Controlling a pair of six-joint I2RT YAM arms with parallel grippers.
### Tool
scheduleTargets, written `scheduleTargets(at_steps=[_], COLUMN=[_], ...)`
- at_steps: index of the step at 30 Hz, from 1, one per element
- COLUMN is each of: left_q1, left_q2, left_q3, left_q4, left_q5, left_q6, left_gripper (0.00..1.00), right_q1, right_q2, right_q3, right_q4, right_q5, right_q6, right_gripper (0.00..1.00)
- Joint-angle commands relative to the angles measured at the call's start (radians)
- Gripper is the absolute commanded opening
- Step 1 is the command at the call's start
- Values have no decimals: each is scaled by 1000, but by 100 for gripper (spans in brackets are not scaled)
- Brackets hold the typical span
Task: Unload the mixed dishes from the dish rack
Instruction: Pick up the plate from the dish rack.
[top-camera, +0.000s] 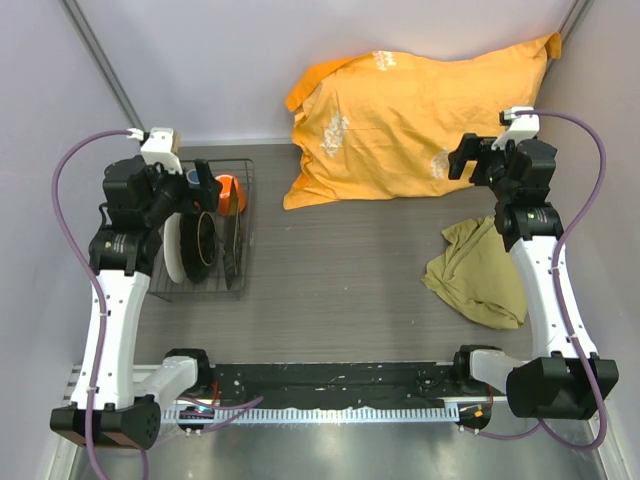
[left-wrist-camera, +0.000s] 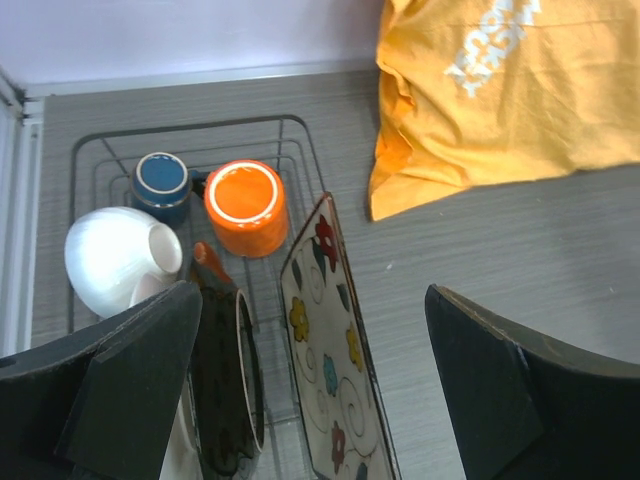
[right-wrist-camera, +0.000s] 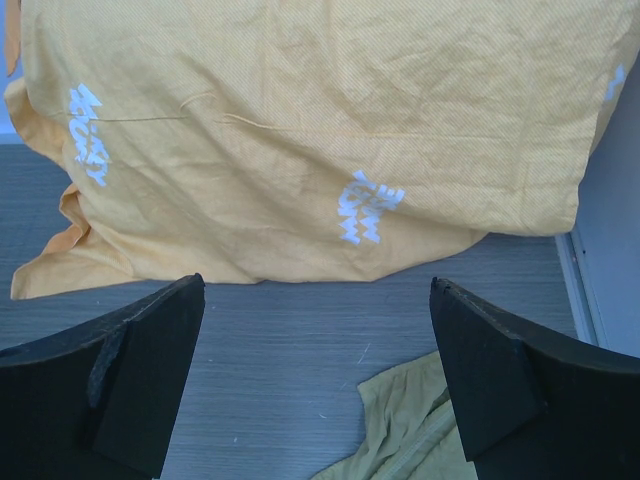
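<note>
Dish rack (left-wrist-camera: 105, 160): dark thin wire, raised sides, sitting at left of grey surface (top-camera: 340, 270). Inside, from left:
- white bowl (left-wrist-camera: 110, 258) lying on side
- small dark blue cup (left-wrist-camera: 162, 182) and orange mug (left-wrist-camera: 246, 208) sitting side by side at far end
- round dark-rimmed plate (left-wrist-camera: 228, 390) and square white flowered plate (left-wrist-camera: 330, 370) standing on edge

Left fingers (left-wrist-camera: 120, 380) hovering above rack, spread wide, holding nothing. Orange cloth (right-wrist-camera: 300, 130) lying at back, olive cloth (right-wrist-camera: 400, 430) at right. Right fingers (right-wrist-camera: 120, 380) gaping wide, empty.
</note>
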Motion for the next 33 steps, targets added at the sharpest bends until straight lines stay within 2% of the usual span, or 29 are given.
scheduleTargets(at_steps=[1,4,6,10,13,20,33], left_q1=[-17,-63,-104,-207,-218,-226,-260], left_q2=[16,62,105,145,172,214,290], left_q3=[87,155,192,230,236,184,126], left_q4=[-67,-194,-293,-384,-447,-450,-430], left_q5=[94,81,18,-93,-122,-235,-234], left_q6=[43,85,88,80,57,39,20], left_gripper=[100,100,99,97,95,89,80], right_q1=[-5,-5,-5,-7,-7,-8,-13], right_q2=[-18,-10,-4,9,12,16,22], right_q3=[-9,-9,-9,-9,-9,-17,-20], right_q4=[52,52,51,48,46,49,49], right_q5=[-16,-25,-28,-45,-53,-74,-87], right_q6=[-17,-20,-21,-21,-21,-23,-47], right_gripper=[100,100,99,100,100,100,100])
